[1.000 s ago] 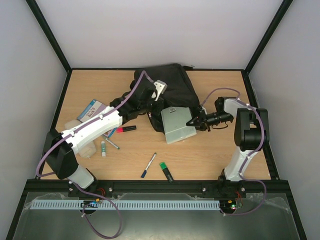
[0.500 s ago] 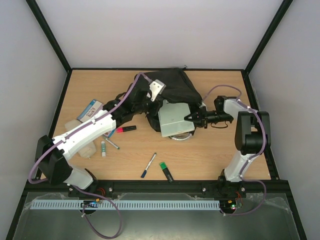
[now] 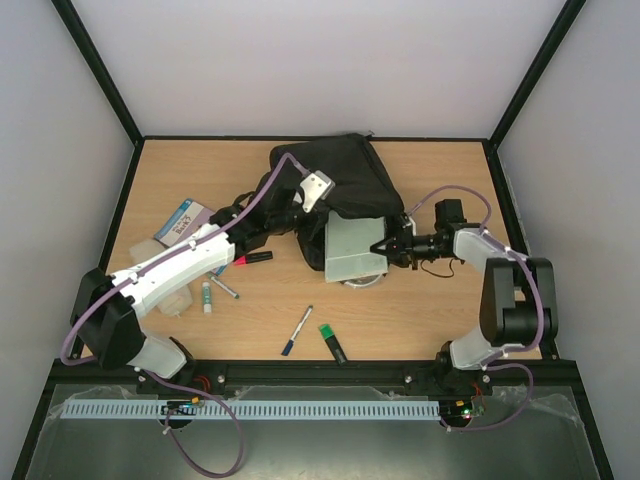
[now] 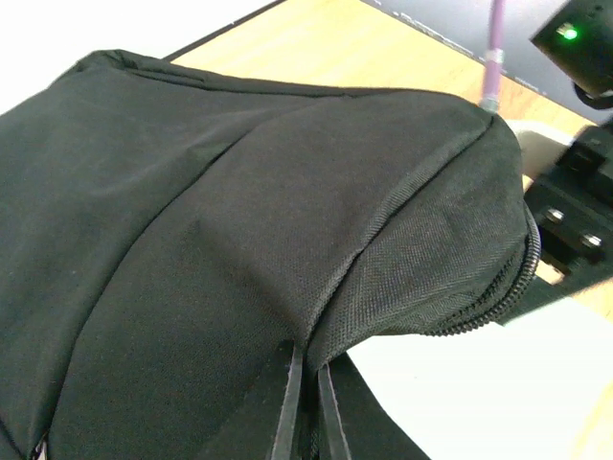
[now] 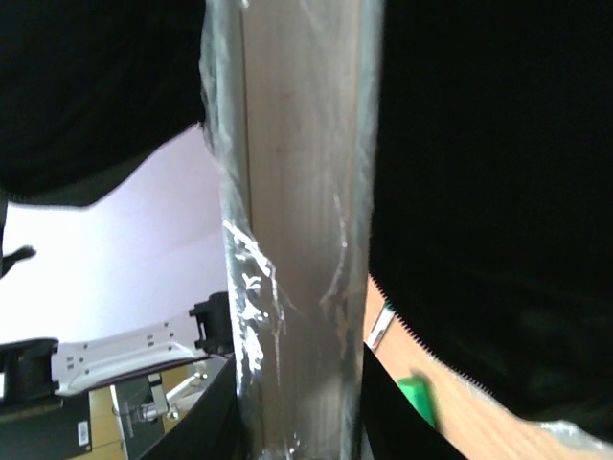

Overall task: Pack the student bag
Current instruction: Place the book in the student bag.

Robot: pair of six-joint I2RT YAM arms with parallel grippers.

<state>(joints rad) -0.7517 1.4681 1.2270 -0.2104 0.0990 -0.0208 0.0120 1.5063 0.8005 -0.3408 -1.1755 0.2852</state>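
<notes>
Item under inspection: the student bag (image 3: 345, 172) is lying at the upper centre of the wooden surface (image 3: 430, 310), close to the far edge. It is large, black and made of soft woven fabric, and it is slumping rather than standing. In the left wrist view a raised seam is running across the panel, and a black zipper (image 4: 525, 273) is curving along the bag's edge at the right of the frame. The cloth there is bulging upward in a rounded hump.

The left claw (image 3: 305, 215) is reaching in at the bag's lower left side. Its fingers (image 4: 287, 407) are pressing together on a ridge of the black fabric, so it is pinching the bag itself.

The right claw (image 3: 383, 246) is coming in from the right and clamping a flat grey pack (image 3: 350, 250). The pack is in the bag's open mouth, partly under the black cloth. In the right wrist view the pack is showing edge-on under crinkled clear wrap, with black fabric on both sides of it.

Loose articles are lying in the lower left half of the frame, apart from the bag: a red marker (image 3: 253, 258), a glue stick (image 3: 207, 297), a pen (image 3: 297, 331), a green marker (image 3: 333, 343) and a blue-and-white box (image 3: 184, 219).
</notes>
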